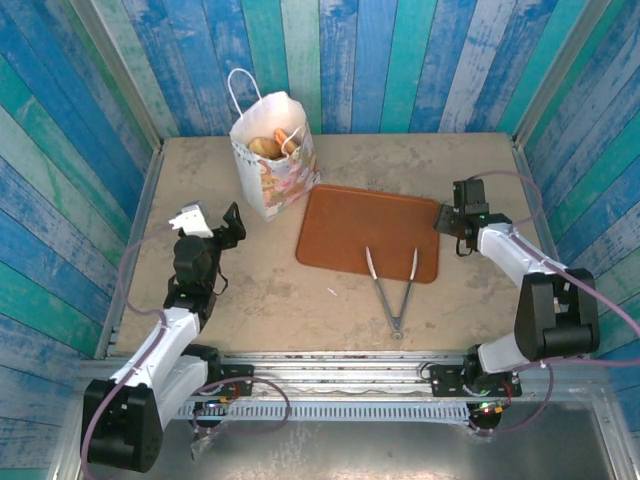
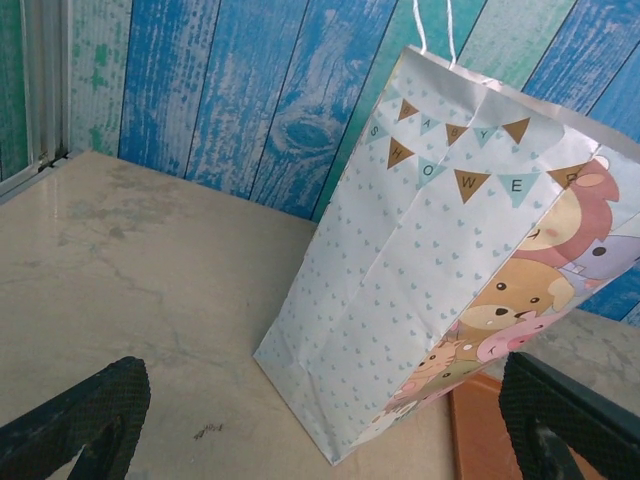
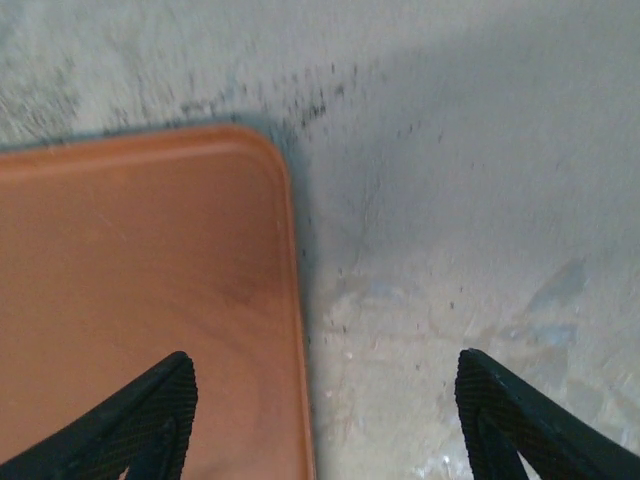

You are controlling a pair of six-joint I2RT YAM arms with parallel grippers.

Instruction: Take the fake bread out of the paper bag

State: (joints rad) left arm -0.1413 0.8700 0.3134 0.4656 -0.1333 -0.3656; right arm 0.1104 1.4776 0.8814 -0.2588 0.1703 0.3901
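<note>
Golden fake bread (image 1: 265, 147) fills the upright white paper bag (image 1: 282, 182); left gripper (image 1: 234, 222) and right gripper (image 3: 325, 365) gape.

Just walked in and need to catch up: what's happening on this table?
Two robot arms are meant to take the fake bread out of the paper bag. The bag stands upright at the back, bread inside. The left tool is open and empty, facing the bag's side. The right tool, open and empty, hovers over a corner of the tray. Tongs lie partly on the tray.
</note>
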